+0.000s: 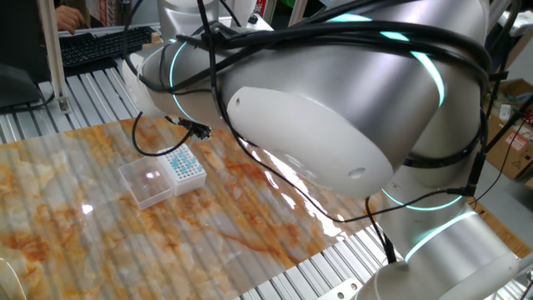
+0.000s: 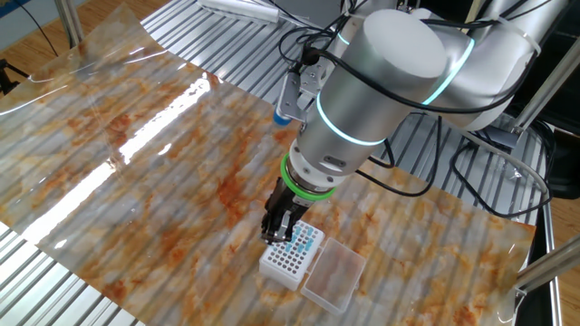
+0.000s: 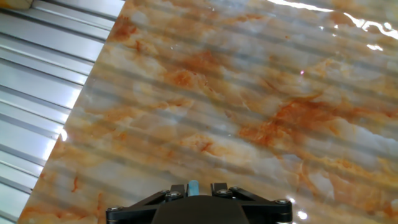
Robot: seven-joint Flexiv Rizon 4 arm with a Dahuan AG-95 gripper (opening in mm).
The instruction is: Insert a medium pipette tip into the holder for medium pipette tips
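Observation:
The holder for medium pipette tips [image 2: 288,259] is a small white box with a grid of teal-dotted holes, and its clear lid [image 2: 333,276] lies open beside it. It also shows in both fixed views [image 1: 186,167]. My gripper [image 2: 276,228] hangs just above the holder's near-left part, fingers pointing down. In the hand view the gripper [image 3: 193,188] has its jaws close together on a short pale-blue piece, the medium pipette tip [image 3: 193,185]. The holder is out of the hand view. The gripper shows in both fixed views.
The holder stands on a glossy orange-marbled sheet [image 2: 163,154] over a ribbed metal table [image 2: 54,272]. Black cables [image 1: 154,150] hang from the arm near the holder. A keyboard [image 1: 104,46] lies at the far back.

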